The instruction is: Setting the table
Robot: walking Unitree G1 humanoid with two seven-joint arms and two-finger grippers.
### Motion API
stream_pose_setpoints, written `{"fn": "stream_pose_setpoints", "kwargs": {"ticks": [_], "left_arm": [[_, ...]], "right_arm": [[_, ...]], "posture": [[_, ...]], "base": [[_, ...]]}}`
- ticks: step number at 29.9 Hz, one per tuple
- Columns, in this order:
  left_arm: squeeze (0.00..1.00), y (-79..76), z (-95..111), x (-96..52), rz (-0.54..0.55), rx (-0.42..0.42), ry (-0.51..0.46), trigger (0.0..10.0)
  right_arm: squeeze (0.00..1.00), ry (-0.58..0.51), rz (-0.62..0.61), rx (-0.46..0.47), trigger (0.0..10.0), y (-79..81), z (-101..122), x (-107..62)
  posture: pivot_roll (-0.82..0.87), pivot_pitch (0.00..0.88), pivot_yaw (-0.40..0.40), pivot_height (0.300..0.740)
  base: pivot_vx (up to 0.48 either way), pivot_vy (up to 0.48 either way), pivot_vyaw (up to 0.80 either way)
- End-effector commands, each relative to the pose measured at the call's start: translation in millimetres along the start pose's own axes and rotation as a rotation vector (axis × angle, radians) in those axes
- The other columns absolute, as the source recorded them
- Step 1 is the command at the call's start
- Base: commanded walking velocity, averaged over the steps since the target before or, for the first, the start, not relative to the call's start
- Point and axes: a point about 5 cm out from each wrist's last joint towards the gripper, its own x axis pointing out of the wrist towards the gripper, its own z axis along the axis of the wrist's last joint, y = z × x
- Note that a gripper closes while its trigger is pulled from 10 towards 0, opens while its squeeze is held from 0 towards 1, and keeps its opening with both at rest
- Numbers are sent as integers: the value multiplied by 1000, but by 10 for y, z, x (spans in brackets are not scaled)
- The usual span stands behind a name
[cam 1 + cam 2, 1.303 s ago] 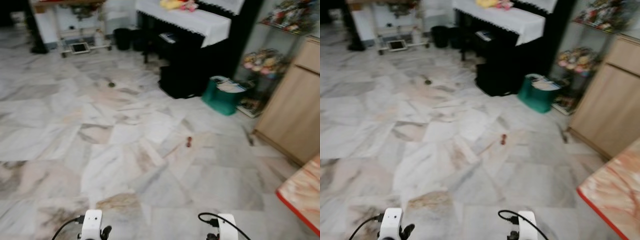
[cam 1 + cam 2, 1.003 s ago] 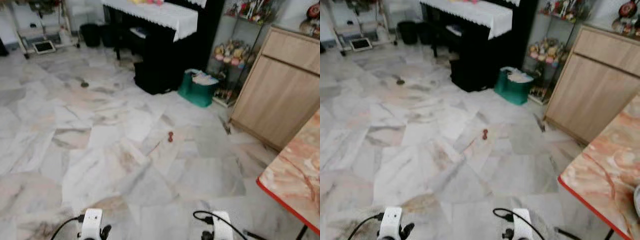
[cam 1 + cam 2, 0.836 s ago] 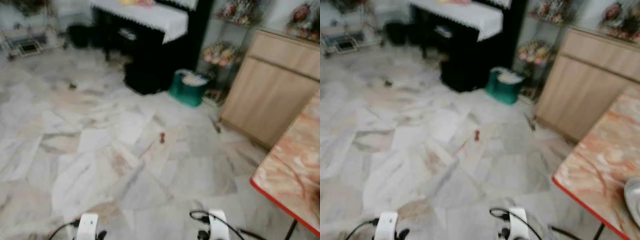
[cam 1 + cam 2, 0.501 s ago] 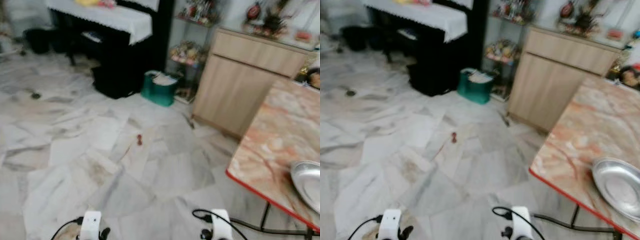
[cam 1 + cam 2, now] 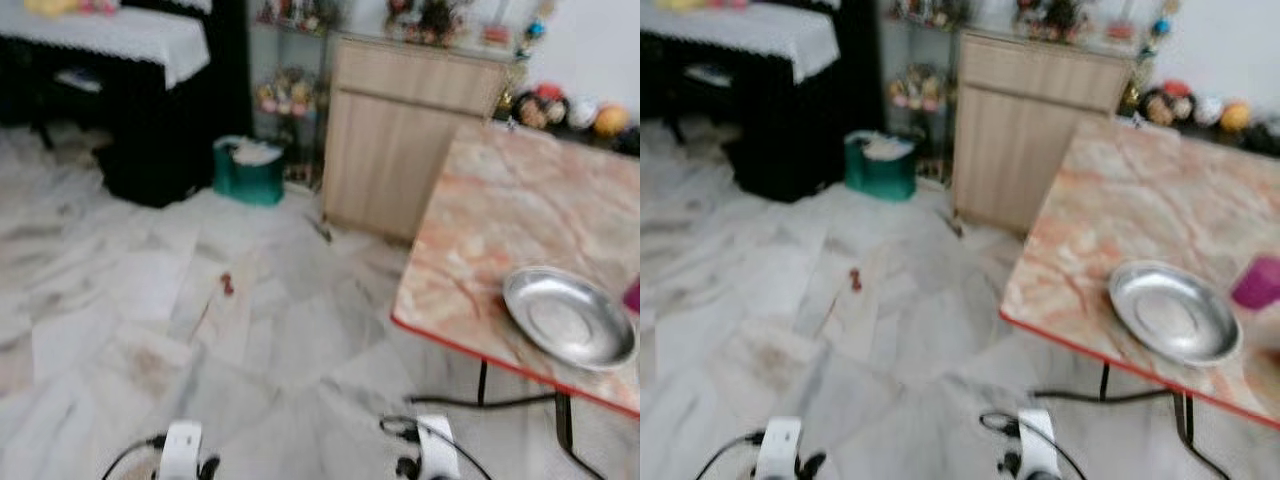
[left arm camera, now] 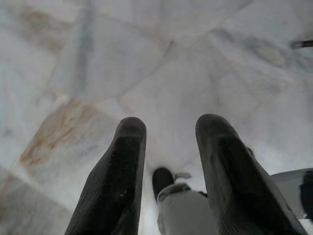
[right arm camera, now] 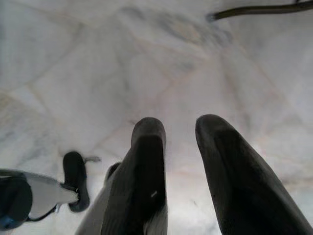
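1. Table (image 5: 1110,215), with its marbled pink top and red edge, stood to our right, its long axis running away from us toward the far wall and its near corner pointing at the floor ahead.
2. Far left, we saw a black piano (image 5: 150,110), then a green bin (image 5: 248,170) and a wooden cabinet (image 5: 400,140).
3. On the table lay a round steel plate (image 5: 1173,313), just beside a purple cup (image 5: 1258,283).
4. Our left gripper (image 6: 166,161) hung over the marble floor (image 5: 120,300), its fingers parted and empty; our right gripper (image 7: 178,161) hung likewise, apart and holding nothing.
5. We judged this the approach step: nothing was in hand, and the next move called for closing on the table.
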Motion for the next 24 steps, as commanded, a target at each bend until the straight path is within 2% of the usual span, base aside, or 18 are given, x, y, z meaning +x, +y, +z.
{"fn": "stream_pose_setpoints", "kwargs": {"ticks": [1,24], "left_arm": [[0,0,-6,0,-2,18,6,10000],[0,53,16,-2,6,21,0,10000]], "right_arm": [[0,-15,4,0,10000,23,59,9],[0,-12,14,2,10000,58,43,11]], "posture": [[79,0,-46,740],[80,0,-35,740]], "base": [[0,0,-638],[0,0,-636]]}}
